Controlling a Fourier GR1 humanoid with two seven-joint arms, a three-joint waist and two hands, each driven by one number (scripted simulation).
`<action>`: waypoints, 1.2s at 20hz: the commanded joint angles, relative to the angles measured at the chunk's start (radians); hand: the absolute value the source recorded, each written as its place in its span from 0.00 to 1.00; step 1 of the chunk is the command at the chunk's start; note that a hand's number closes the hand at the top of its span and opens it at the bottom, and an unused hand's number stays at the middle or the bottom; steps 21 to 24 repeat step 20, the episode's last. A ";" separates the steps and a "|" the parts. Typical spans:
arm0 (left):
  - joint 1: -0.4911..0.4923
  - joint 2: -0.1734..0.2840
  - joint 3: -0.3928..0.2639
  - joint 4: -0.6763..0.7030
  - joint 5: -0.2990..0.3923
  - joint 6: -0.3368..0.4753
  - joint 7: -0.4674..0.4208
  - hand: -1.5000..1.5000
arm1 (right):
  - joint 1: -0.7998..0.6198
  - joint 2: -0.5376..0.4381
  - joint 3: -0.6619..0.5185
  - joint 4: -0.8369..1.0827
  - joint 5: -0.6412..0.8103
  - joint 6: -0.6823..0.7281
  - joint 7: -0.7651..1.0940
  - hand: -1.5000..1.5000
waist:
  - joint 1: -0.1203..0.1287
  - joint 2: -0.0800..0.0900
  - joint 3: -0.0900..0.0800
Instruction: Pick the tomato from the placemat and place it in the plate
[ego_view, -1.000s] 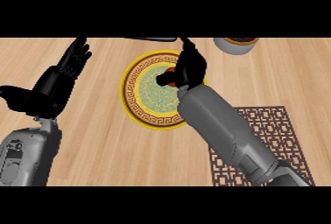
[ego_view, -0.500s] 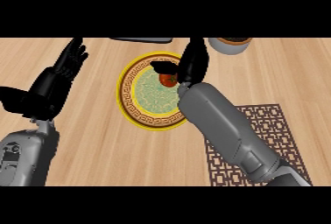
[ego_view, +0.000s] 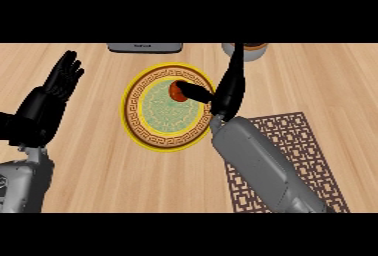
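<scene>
Head view shows my right hand above the right rim of the plate, thumb against the tomato, which sits over the plate's upper right; my fingers rise straight toward the frame's top, apparently together. My left hand rests open at left. The placemat lies lower right on the table. Withdrawing carelessly could nudge the tomato rolling off the rim.

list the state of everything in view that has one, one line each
tomato: over the plate's upper right part, beside the right hand's thumb; contact with the plate cannot be told
plate: flat on the counter, left of the placemat
placemat: flat on the counter, nothing on its visible part; partly hidden by the right forearm
right hand: open, fingers straight, above the plate's right edge
left hand: open, resting at the left, fingers up
</scene>
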 joint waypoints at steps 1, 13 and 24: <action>0.029 0.023 0.035 -0.017 0.013 -0.011 0.001 0.50 | 0.180 0.000 0.050 -0.191 0.055 -0.057 0.013 0.00 | -0.037 -0.011 -0.001; 0.078 -0.018 0.013 -0.093 -0.010 -0.007 0.034 0.50 | 0.572 -0.221 0.014 -0.657 0.125 0.153 0.003 0.00 | -0.024 -0.004 -0.001; 0.012 -0.005 0.040 -0.021 -0.006 -0.021 0.015 0.50 | 0.779 -0.280 0.016 -0.754 0.145 0.147 -0.118 0.00 | -0.025 -0.003 -0.001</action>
